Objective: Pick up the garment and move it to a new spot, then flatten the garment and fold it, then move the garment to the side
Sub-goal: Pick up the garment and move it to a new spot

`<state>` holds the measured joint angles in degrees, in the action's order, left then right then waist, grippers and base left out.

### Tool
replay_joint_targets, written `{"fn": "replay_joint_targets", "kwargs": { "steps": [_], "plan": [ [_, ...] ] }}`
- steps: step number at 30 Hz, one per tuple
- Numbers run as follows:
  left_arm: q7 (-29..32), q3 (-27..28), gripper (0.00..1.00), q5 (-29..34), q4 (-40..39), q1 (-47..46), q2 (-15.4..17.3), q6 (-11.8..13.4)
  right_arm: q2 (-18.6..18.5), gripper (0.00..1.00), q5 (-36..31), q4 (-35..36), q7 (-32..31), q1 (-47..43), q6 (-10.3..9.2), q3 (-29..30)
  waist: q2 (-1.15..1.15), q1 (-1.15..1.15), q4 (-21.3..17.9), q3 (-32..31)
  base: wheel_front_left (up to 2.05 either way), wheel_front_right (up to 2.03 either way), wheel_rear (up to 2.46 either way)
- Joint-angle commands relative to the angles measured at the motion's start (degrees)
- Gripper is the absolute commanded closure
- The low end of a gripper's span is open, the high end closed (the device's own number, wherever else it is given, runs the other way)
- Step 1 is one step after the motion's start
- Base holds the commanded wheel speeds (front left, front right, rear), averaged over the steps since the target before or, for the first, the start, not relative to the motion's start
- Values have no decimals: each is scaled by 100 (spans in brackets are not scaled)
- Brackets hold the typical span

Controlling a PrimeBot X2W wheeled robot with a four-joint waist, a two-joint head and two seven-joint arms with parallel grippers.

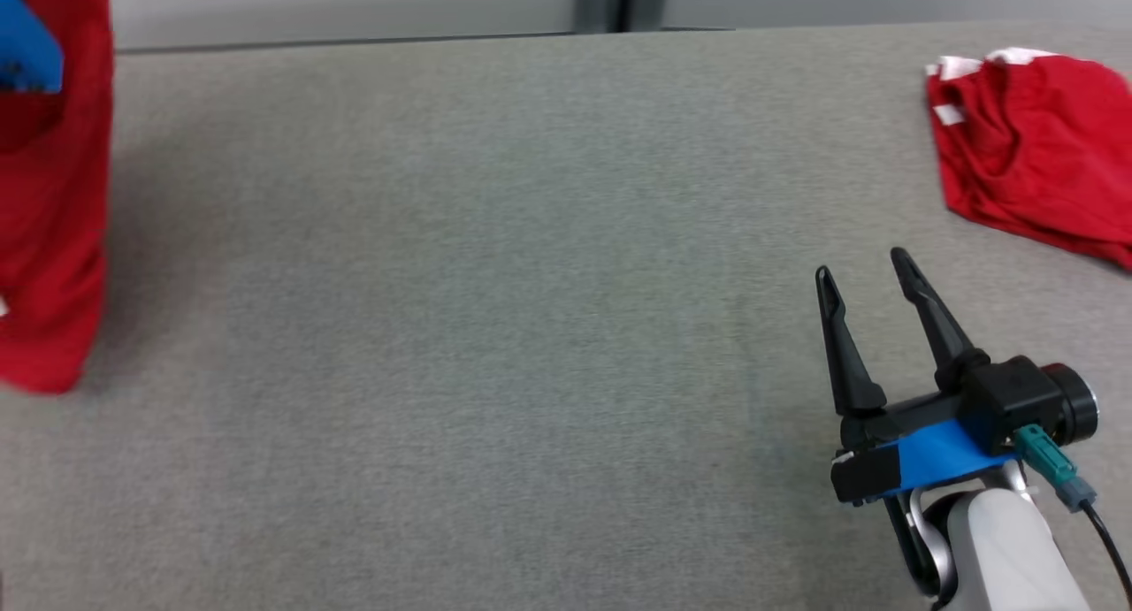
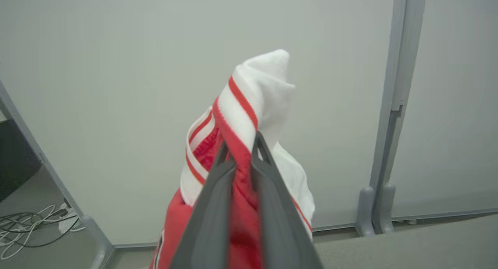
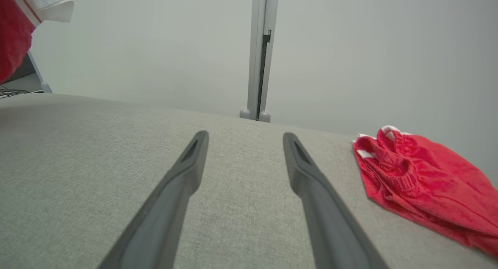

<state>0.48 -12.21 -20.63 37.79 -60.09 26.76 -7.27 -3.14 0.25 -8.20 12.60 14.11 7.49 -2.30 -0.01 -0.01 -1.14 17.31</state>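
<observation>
The garment [image 1: 53, 240] is red with white, red-striped trim and hangs in the air at the far left of the head view, its lower end near the grey table [image 1: 531, 284]. My left gripper [image 2: 240, 142] is shut on a bunched fold of the garment [image 2: 253, 90], with the trim sticking up past the fingertips. The blue band of that gripper's body [image 1: 26, 49] shows at the top left corner. My right gripper [image 1: 862, 266] hovers low over the table at the lower right, open, with nothing between its fingers [image 3: 186, 171]. The garment's edge [image 3: 11, 31] shows far left in the right wrist view.
A second red garment [image 1: 1035, 142] with white trim lies folded at the table's far right, also in the right wrist view [image 3: 420, 179]. Grey partition panels with a post [image 3: 260, 51] stand behind the table. Cables [image 2: 31, 222] lie on the floor beyond the left end.
</observation>
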Motion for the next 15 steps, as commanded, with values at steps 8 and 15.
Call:
{"fn": "replay_joint_targets", "kwargs": {
  "steps": [8,15],
  "plan": [
    [514,-457,100,51,-1444,-734,-434,9,23,0,439,-293,204,28,1,-93,1,1,-1022,-217,0,0,0],
    [779,-779,100,-81,-1748,-1216,-957,-2,22,0,666,-448,260,95,1,-138,1,1,-1519,-158,0,0,0]
  ]
}}
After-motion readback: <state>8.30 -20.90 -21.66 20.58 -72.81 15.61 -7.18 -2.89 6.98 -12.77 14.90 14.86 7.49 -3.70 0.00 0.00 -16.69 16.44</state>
